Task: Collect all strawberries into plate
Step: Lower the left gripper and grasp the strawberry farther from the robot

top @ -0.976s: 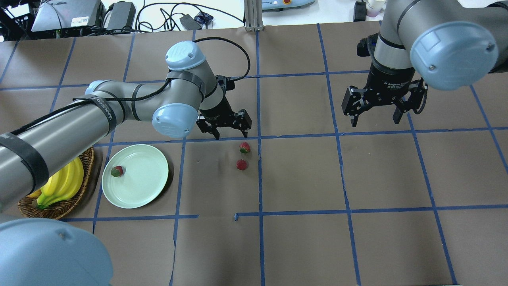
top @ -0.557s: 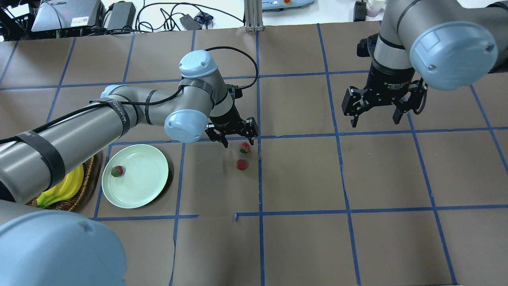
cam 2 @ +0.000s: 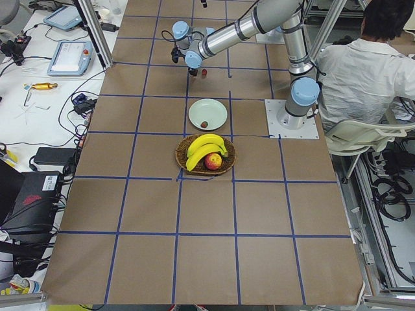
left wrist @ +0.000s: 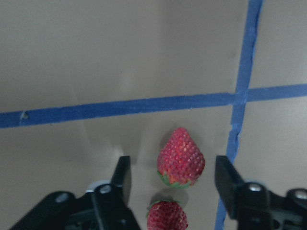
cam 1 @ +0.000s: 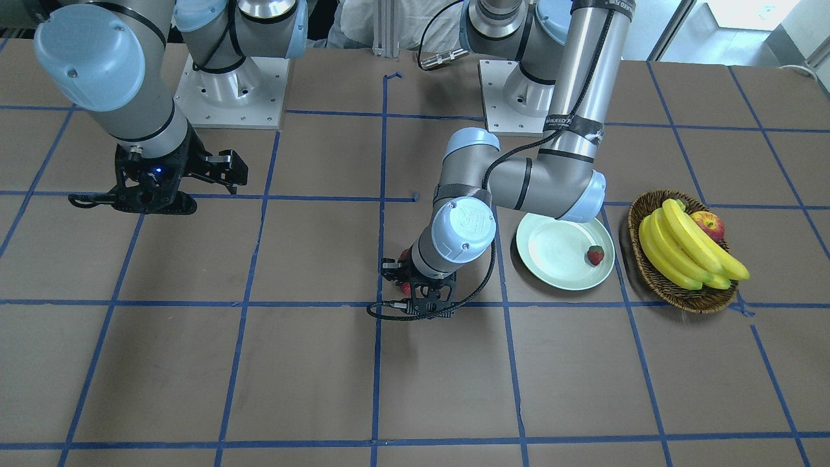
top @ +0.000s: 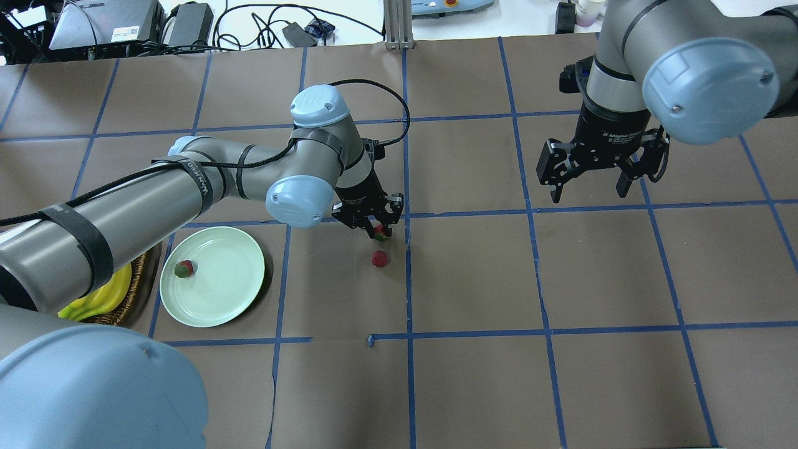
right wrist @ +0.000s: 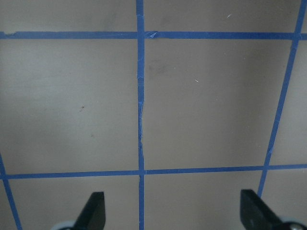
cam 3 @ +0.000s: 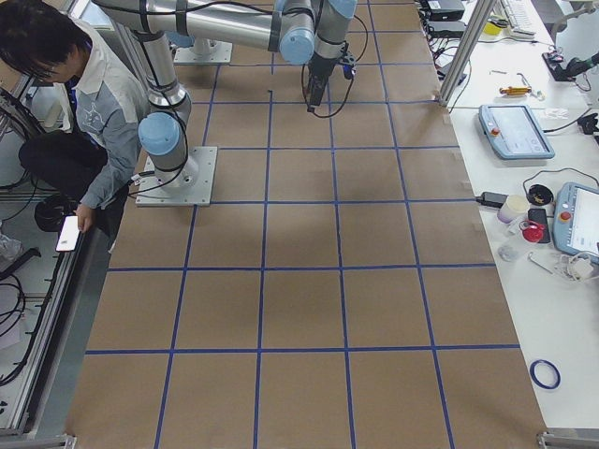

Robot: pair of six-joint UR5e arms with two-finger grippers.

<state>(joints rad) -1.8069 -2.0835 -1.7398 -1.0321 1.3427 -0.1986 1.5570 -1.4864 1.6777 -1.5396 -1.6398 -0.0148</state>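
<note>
Red against the brown desk, one strawberry lies between the left jaws, which stand open on both its sides without touching it. We see a second strawberry just beside it, nearer the robot. The third strawberry rests in the plate. The right jaws hang open, well apart from all of them.

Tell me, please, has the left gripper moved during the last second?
Yes. In the overhead view the left gripper has come right and nearer the camera: it was beyond and left of the farther strawberry and now straddles it.
</note>
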